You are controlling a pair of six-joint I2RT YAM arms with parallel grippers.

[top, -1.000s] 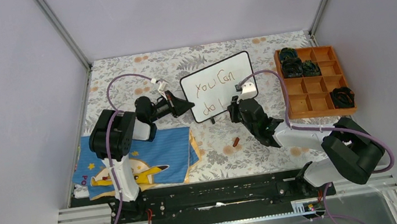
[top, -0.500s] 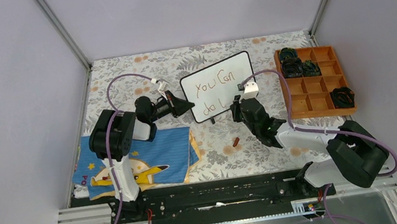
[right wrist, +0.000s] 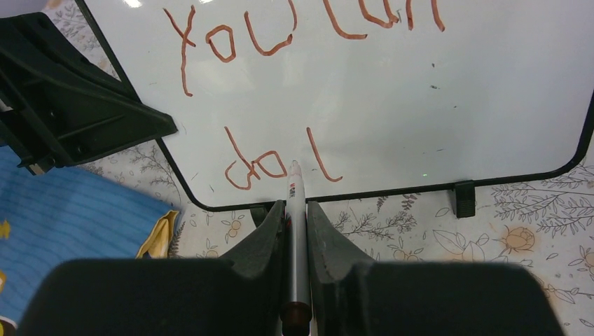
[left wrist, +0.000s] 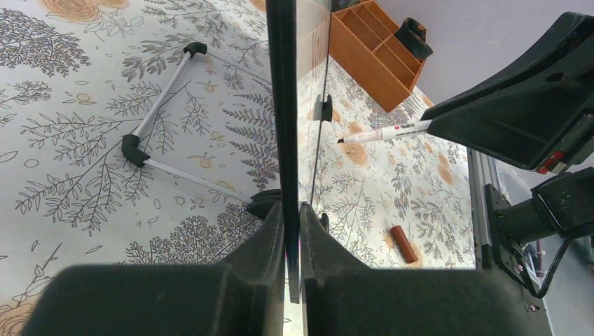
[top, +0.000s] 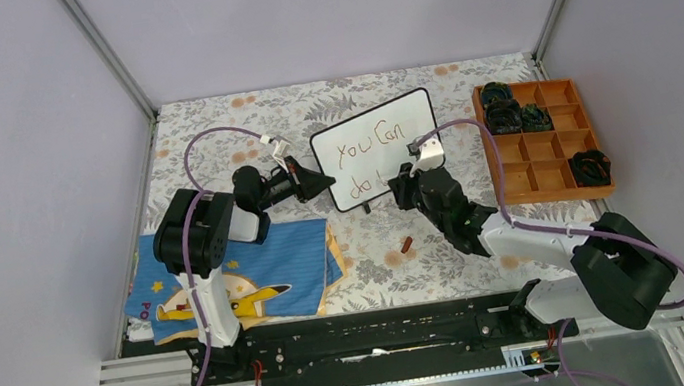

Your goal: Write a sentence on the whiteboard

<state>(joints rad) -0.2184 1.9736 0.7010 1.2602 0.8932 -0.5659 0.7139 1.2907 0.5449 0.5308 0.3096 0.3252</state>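
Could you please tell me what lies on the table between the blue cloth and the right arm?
Only a small reddish-brown marker cap, lying on the floral tablecloth; the top view shows it best.

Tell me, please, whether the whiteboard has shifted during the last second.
No. The whiteboard sits at the same spot and angle relative to the orange tray in the top view, its left edge clamped by the left end effector.

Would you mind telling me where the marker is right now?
In the right wrist view, the marker is clamped in the right gripper, its tip at the lower part of the whiteboard, just right of the written "do".
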